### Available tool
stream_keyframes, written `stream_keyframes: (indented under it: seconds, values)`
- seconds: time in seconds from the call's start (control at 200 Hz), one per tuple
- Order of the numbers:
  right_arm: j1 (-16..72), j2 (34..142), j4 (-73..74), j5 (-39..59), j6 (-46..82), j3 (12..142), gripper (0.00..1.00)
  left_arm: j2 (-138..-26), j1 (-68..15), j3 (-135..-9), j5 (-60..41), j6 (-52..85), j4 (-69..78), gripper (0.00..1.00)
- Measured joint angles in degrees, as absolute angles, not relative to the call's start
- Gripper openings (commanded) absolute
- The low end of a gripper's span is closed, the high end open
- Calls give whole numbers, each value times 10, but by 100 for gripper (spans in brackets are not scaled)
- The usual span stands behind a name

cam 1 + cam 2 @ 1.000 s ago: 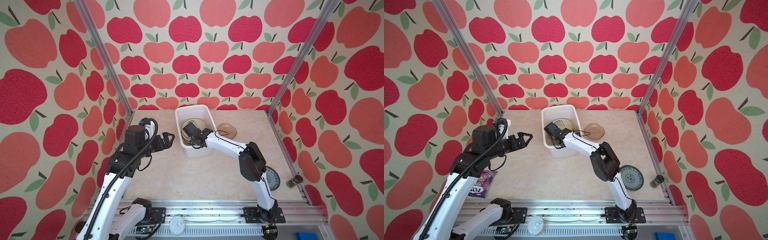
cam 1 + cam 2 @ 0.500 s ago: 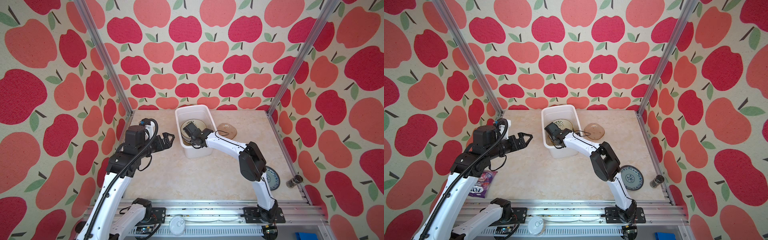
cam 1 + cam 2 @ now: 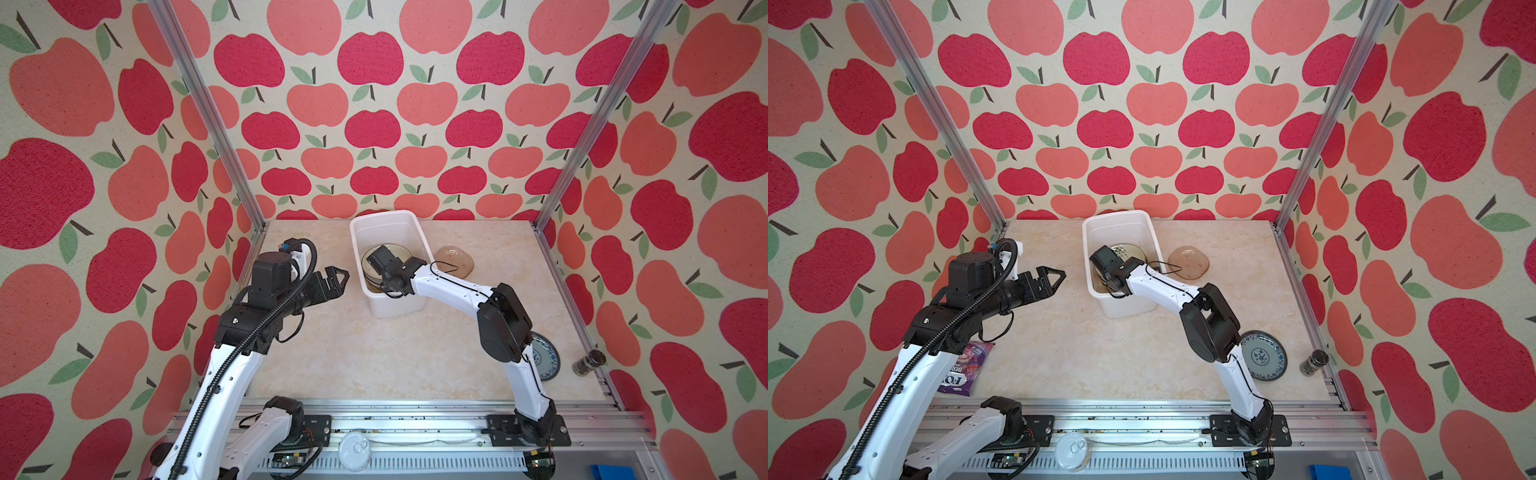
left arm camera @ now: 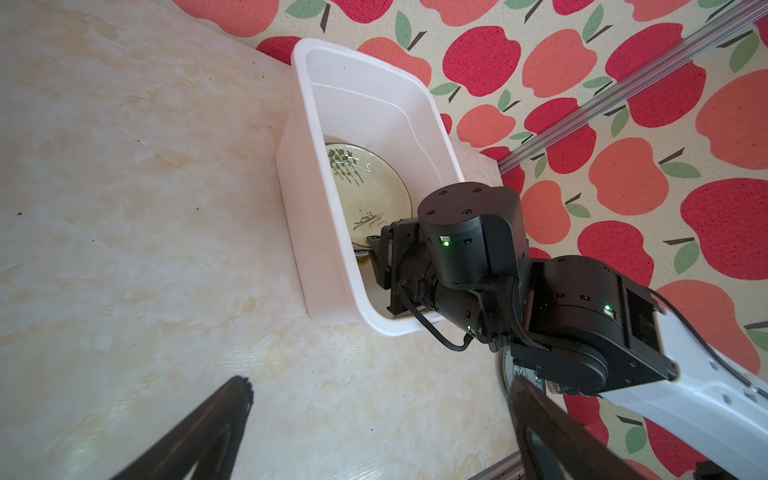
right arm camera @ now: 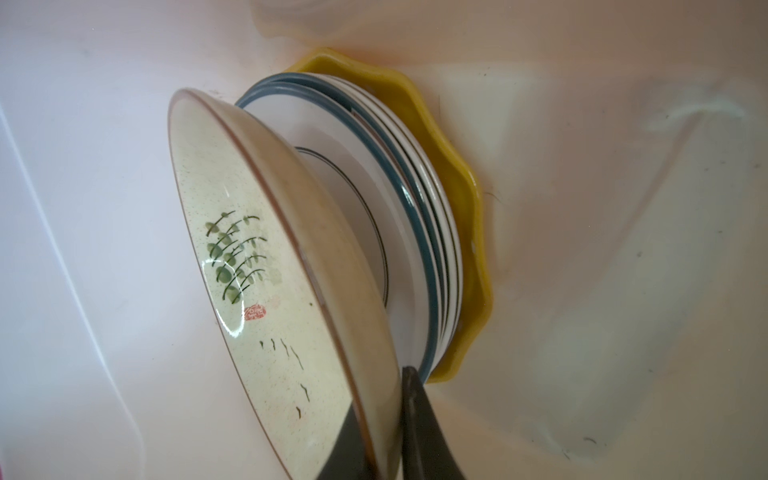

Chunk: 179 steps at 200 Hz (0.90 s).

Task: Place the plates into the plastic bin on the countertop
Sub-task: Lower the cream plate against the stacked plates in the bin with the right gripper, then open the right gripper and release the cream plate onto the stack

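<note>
- Plates first: a cream round plate with a green leaf sprig (image 5: 266, 270) sits tilted inside the white translucent plastic bin (image 3: 395, 305). Its far edge seems to touch the stack beneath and its near edge is lifted.
- Under it, blue-rimmed white plates (image 5: 353, 199) lie flat on a yellow scalloped plate (image 5: 465, 208) at the bin floor.
- Right gripper (image 5: 382, 409) is down in the bin, clenched across the cream plate's rim, one finger on each side.
- Left gripper (image 3: 341, 280) hangs released, jaws wide, above the beige marble countertop (image 3: 374, 353), near the bin but apart from it.
- Two to go, I'd say: a translucent brown plate (image 3: 455, 262) just beside the bin and a blue-patterned plate (image 3: 1264, 356) near the right arm's base.
- Risk: let go at this tilt and the cream plate could slap down on the stack or skid off-centre against the wall. Pulling out early might drag it along.
- Hard to tell: the stack's count and the fingertips, which the frame edge cuts off. In both top views the wrist covers the grip.
</note>
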<state>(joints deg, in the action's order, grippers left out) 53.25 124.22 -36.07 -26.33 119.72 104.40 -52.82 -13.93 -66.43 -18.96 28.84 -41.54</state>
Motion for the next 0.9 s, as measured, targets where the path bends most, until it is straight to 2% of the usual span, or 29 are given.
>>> stream_keyframes:
  seconds: [0.305,0.43,0.765,0.825,0.895]
  values:
    - [533,1249,-368,-259,1199,1039,15,-527,-135,-663,-189,288,-416,99]
    - [532,1249,-360,-258,1199,1035,20,-522,-135,-663,-189,288,-416,99]
    - [531,1249,-356,-256,1201,1035,43,-521,-135,-663,-189,285,-416,99]
    - [531,1249,-356,-256,1201,1035,51,-521,-135,-663,-189,284,-418,99]
    - [531,1249,-356,-256,1200,1035,66,-521,-134,-663,-188,284,-419,99]
